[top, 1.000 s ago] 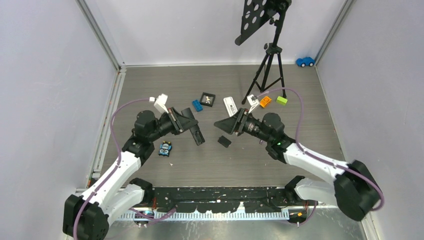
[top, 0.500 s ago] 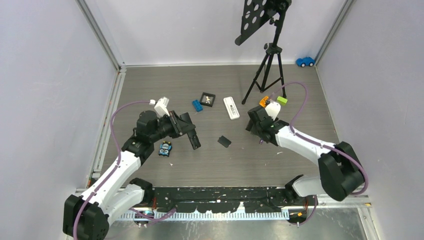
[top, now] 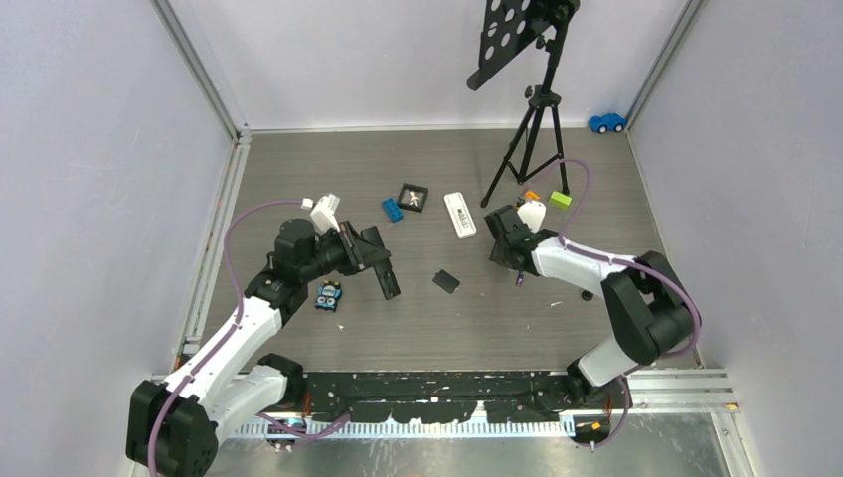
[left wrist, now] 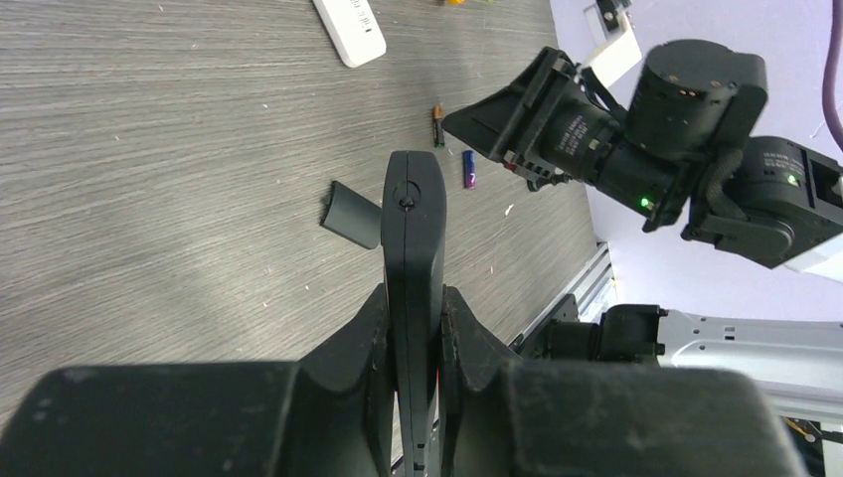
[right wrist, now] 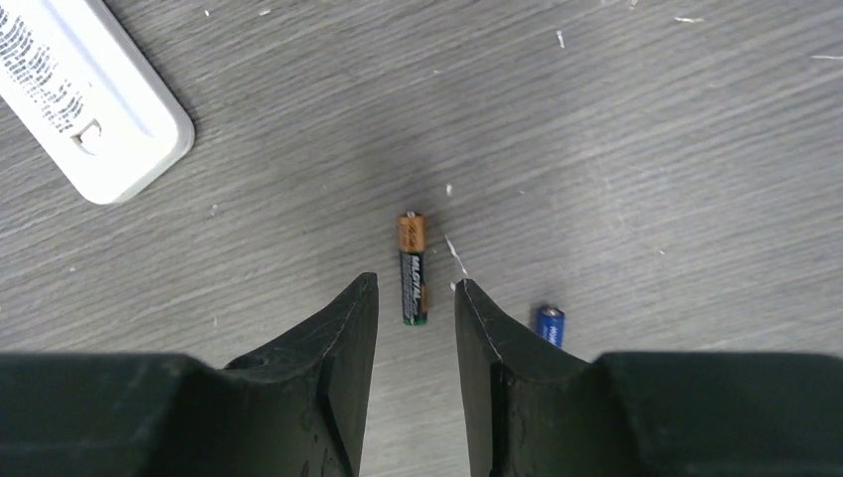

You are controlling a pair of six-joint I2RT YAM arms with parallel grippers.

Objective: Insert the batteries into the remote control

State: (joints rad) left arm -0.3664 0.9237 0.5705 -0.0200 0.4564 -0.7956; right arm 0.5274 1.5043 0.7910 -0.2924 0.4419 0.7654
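My left gripper [left wrist: 413, 298] is shut on a black remote control [left wrist: 413, 224], held on edge above the floor; the top view shows this remote control [top: 387, 275] left of centre. My right gripper [right wrist: 416, 288] points down at the floor with its jaws apart. A dark battery [right wrist: 413, 268] with an orange end lies just beyond the gap between its fingertips, untouched. A blue battery [right wrist: 549, 324] lies to the right of the right finger. Both the dark battery [left wrist: 437, 126] and the blue battery [left wrist: 469, 169] also show in the left wrist view, under the right gripper [top: 503, 245].
A small black cover piece [top: 446, 281] lies between the arms. A white remote [top: 459, 214], a blue brick [top: 393, 210] and a black framed square [top: 413, 197] lie further back. A tripod [top: 532, 129], green brick [top: 562, 199], toy car [top: 606, 122] and blue block [top: 328, 296] stand around.
My right arm swung away from the centre to the right and turned down over the batteries, its jaws narrowing. The left gripper, still holding the remote, shifted only slightly.
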